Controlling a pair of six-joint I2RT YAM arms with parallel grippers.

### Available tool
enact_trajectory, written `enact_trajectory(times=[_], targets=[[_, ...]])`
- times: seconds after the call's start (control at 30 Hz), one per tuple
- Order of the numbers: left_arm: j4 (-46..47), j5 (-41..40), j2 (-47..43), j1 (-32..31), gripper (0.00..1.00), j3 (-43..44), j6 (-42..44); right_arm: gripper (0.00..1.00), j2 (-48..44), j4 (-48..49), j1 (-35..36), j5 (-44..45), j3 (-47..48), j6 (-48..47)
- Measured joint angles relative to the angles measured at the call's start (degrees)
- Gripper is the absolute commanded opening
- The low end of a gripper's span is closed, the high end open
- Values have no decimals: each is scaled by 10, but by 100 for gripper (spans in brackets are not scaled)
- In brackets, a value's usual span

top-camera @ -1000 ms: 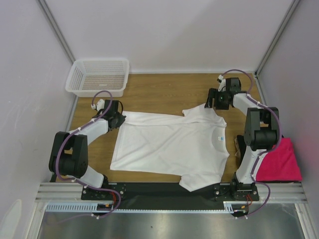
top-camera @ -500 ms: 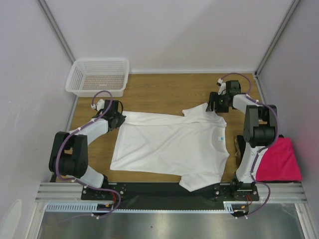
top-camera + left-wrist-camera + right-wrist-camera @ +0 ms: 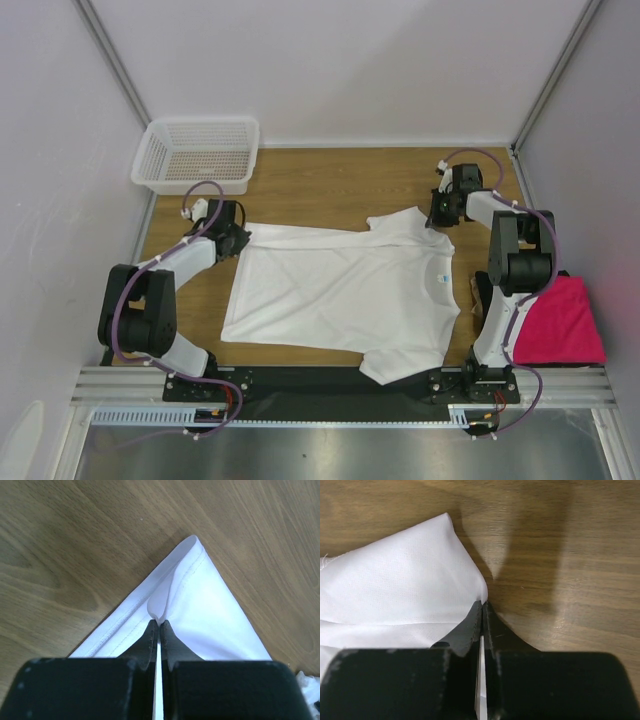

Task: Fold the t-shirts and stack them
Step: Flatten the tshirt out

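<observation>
A large white t-shirt lies spread flat on the wooden table, collar to the right. My left gripper is shut on the shirt's far left hem corner, a pinch of cloth between its fingertips. My right gripper is shut on the edge of the far sleeve, with white cloth showing between the jaws. A folded magenta-pink t-shirt rests at the table's right edge, beside the right arm's base.
A white mesh basket stands at the far left corner. Bare wooden table lies beyond the shirt. Grey walls close in both sides, and a metal rail runs along the near edge.
My right gripper has come down onto the far sleeve and shut on its edge. The left gripper has stayed shut on the hem corner.
</observation>
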Motion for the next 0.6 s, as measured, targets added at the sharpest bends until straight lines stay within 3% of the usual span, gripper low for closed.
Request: enact_trajectory(times=[0.23, 0.6], targets=[[-44, 0, 2, 7, 0, 78, 0, 0, -24, -12, -18, 17, 2, 9], [-123, 0, 2, 9, 0, 239, -16, 0, -197, 24, -31, 0, 126, 21]])
